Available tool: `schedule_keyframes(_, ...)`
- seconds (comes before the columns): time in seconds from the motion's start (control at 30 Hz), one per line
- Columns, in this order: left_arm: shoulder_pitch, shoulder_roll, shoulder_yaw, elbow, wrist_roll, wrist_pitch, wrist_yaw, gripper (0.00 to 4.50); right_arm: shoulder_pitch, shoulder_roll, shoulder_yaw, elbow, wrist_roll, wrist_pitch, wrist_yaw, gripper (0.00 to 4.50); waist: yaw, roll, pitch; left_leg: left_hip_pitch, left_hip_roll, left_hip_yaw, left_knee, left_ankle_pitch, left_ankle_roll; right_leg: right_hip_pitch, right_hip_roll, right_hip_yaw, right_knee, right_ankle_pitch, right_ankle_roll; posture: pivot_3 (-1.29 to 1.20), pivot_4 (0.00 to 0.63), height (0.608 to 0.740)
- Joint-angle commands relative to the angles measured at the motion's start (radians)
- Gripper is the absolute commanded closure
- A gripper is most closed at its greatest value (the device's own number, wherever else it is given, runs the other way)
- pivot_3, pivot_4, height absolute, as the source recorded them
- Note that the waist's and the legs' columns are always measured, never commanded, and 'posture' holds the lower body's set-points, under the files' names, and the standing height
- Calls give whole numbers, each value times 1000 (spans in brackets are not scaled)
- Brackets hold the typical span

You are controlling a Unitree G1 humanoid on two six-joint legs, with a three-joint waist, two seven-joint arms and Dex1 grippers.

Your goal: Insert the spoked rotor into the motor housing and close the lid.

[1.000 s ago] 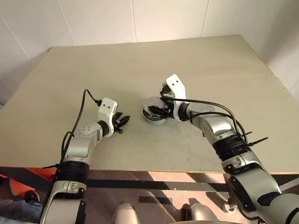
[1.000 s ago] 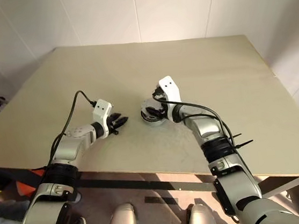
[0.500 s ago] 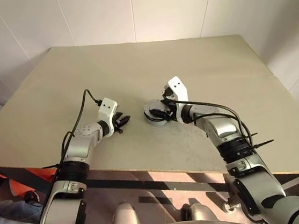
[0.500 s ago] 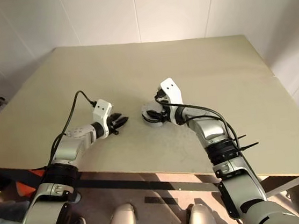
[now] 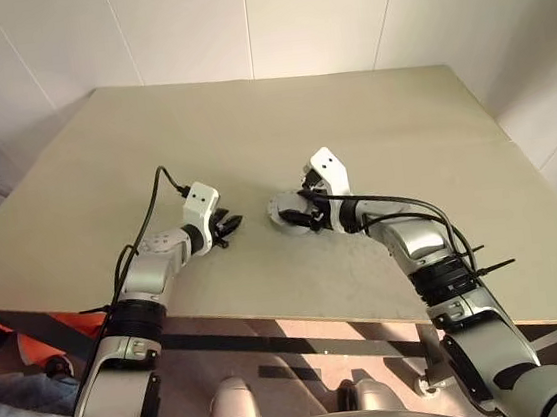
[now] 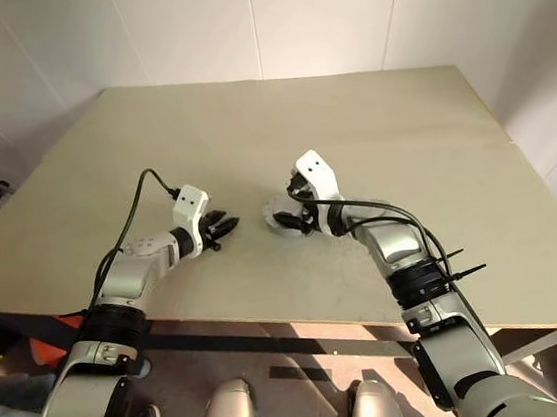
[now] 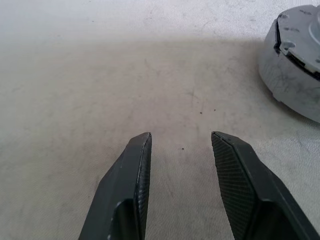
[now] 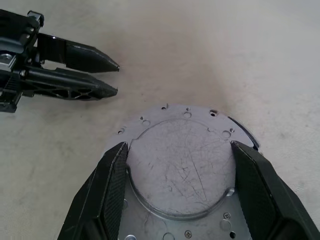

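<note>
Motor housing [image 8: 182, 175] sat lidded on table [image 5: 370, 128], right gripper [image 8: 180, 192] spread wide, fingers flanking its lid; left gripper [image 7: 181, 150] partly spread, empty, beside it.

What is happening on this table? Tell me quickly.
A humanoid robot is working on a round silver housing on the table. The right gripper is down over the lid, which sits on top of the housing, and its jaws stand on either side of the lid's raised centre. Whether they press on it cannot be told. The left gripper hangs beside the housing, jaws open and empty.
</note>
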Motion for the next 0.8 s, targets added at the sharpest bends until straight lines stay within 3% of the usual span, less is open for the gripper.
schedule_keyframes(0.03,-14,5,14,-30,-4,-8,2,2493,5,-4,15,-19,-11,-3,5,1358,0,0,0,0,0,0,0,0,0,0,0,0,0,0,0,0,0,740)
schedule_keyframes(0.23,-15,4,13,-29,-4,-9,0,2493,-26,22,-20,39,-22,2,-62,1358,-2,0,0,2,0,0,0,0,0,2,0,0,0,0,0,0,0,740)
schedule_keyframes(0.8,-10,1,8,-29,-1,-9,-1,2493,-41,15,-48,0,-7,-9,-80,1358,-2,0,0,3,0,0,1,0,0,4,0,0,0,0,0,0,0,740)
